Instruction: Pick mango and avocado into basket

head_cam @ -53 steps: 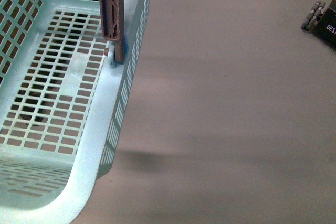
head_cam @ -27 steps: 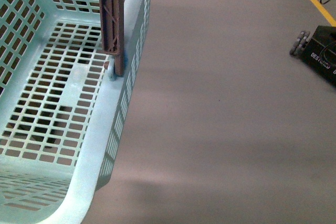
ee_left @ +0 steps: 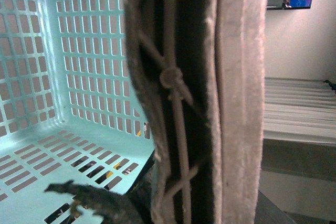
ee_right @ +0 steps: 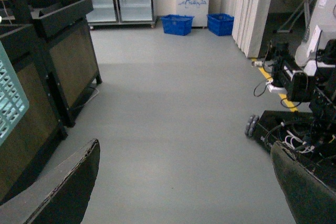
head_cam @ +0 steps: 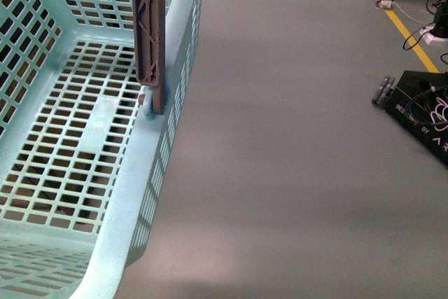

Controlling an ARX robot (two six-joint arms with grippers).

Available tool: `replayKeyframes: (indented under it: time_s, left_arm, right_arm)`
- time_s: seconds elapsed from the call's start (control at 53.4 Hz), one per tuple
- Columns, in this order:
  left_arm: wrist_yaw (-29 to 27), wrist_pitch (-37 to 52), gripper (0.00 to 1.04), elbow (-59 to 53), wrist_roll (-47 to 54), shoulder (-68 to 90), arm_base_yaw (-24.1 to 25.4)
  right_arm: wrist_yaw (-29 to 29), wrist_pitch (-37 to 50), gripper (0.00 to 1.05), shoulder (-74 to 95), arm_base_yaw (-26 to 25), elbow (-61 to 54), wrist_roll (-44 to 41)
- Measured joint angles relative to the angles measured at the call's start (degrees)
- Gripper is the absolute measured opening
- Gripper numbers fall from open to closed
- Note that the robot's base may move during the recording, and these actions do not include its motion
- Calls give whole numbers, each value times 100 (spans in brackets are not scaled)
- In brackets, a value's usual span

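Since a second ago the front view has swung. The black wheeled base [head_cam: 420,110] has come well into frame at the right and a yellow floor line [head_cam: 409,33] now shows beyond it, while the basket [head_cam: 133,173] keeps nearly its place at the left. I judge the robot is turning or rolling with the basket carried along, so picking has not begun.

The right fingers [ee_right: 63,192] stand wide apart with only grey floor [ee_right: 173,129] between them, holding nothing. Of the left fingers [ee_left: 89,200] only a dark ragged tip shows, low beside the brown handle [ee_left: 239,98] that fills the left wrist view. Whether they clasp it I cannot tell.

Brown ribs cross at a round boss in the handle's lattice. The basket is light turquoise with slotted walls and floor, and its handle stands upright at the right rim. No fruit lies on the part of its floor that shows. Neither mango nor avocado appears in any view. A dark wooden stand [ee_right: 68,51] lies to one side of the right fingers, its top in sight.
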Motion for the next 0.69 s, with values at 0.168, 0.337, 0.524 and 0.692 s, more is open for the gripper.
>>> replayKeyframes:
  time_s: [0.168,0.337,0.524,0.692]
  left_arm:
    - [-2,0,15,-2,0,0,0]
    - [0,0,15,-2,0,0,0]
    - [-2,0,15,-2,0,0,0]
    - [0,0,15,-2,0,0,0]
  right_arm:
    - [-2,0,96,0,0,0,-2]
    - [-2,0,96,0,0,0,0]
    - [0,0,96,0,0,0,0]
    - [-2,2,96,2,0,0,0]
